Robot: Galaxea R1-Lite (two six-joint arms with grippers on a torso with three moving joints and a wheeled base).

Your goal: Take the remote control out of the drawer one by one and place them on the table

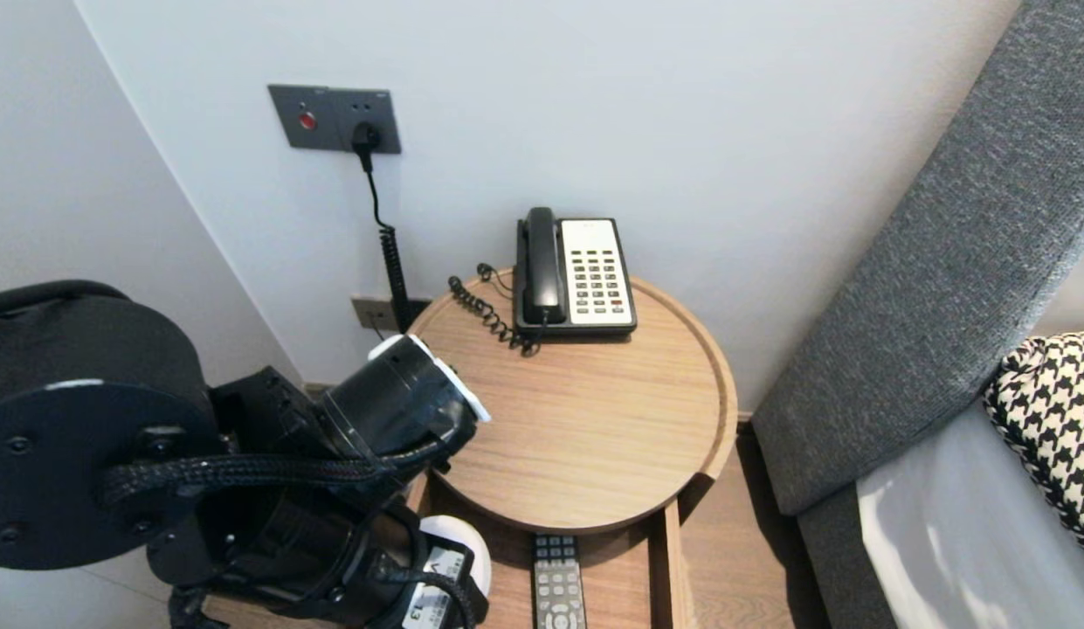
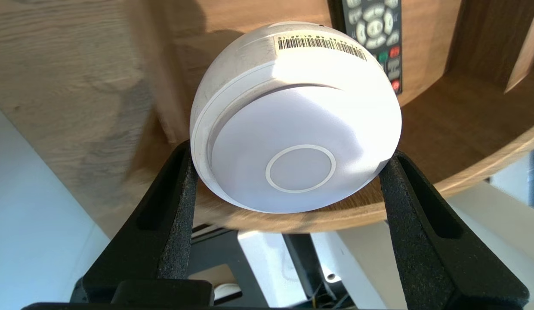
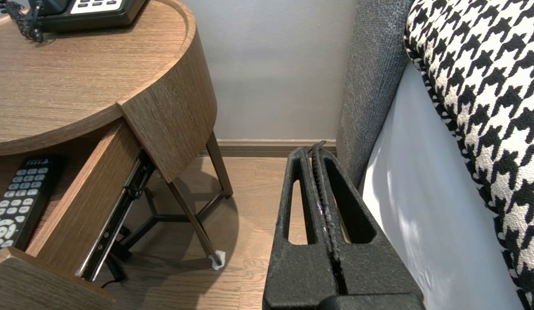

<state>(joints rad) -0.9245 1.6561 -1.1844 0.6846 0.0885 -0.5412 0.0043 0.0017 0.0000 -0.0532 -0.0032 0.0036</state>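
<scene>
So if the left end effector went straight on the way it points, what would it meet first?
The white round device, which is clamped in the left end effector. Past it, probably the wooden floor of the drawer beside the remote, though depth is unclear.

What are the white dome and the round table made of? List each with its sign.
White dome, clamped in the left gripper: likely plastic, smooth matte shell with moulded seams and a barcode sticker. Round table: wood or wood veneer, matte, visible grain lines; which of the two cannot be told. Right gripper hangs shut beside the bed.
</scene>
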